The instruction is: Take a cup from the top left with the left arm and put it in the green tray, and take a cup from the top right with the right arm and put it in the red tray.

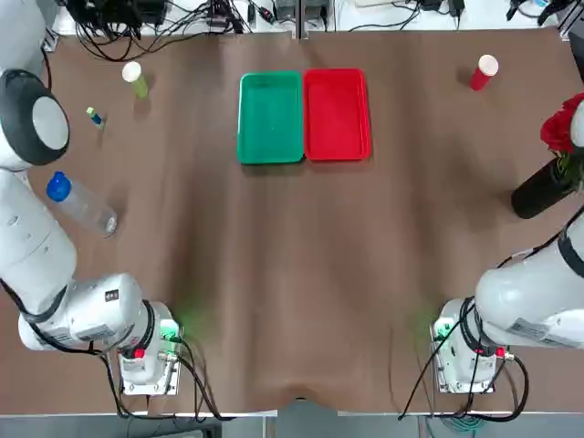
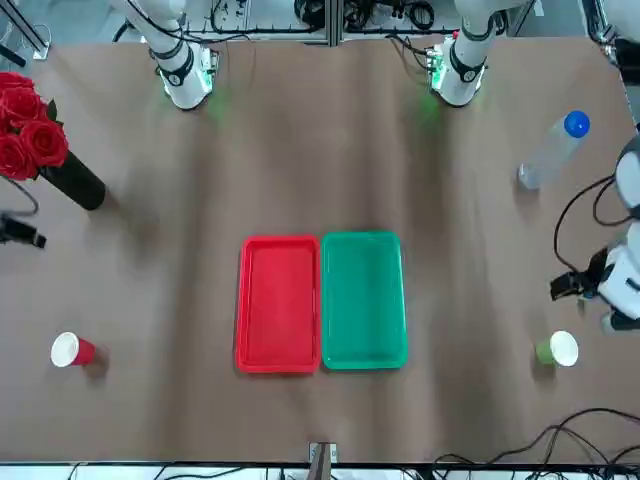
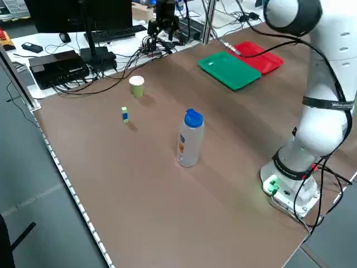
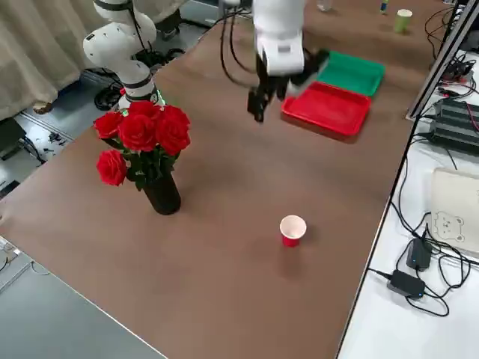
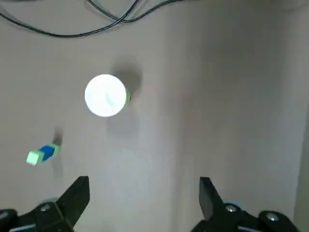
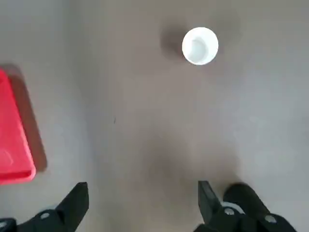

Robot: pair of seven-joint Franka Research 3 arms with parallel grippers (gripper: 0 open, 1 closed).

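Green tray (image 1: 270, 117) and red tray (image 1: 337, 114) are lying side by side, empty. Green cup (image 1: 135, 78) is standing far left, red cup (image 1: 484, 72) far right; both likely light, crushable paper—pinching mid-wall gently seems best. Left gripper (image 5: 144, 198) and right gripper (image 6: 143, 199) are hovering wide, holding nothing.

Red cup (image 4: 292, 229) upright on table (image 4: 224, 224), well apart from rose vase (image 4: 153, 168). Red tray (image 4: 327, 110) touching green tray (image 4: 352, 72). Right gripper (image 4: 263, 101) hanging near rose vase. Green cup (image 4: 404, 20) far back.
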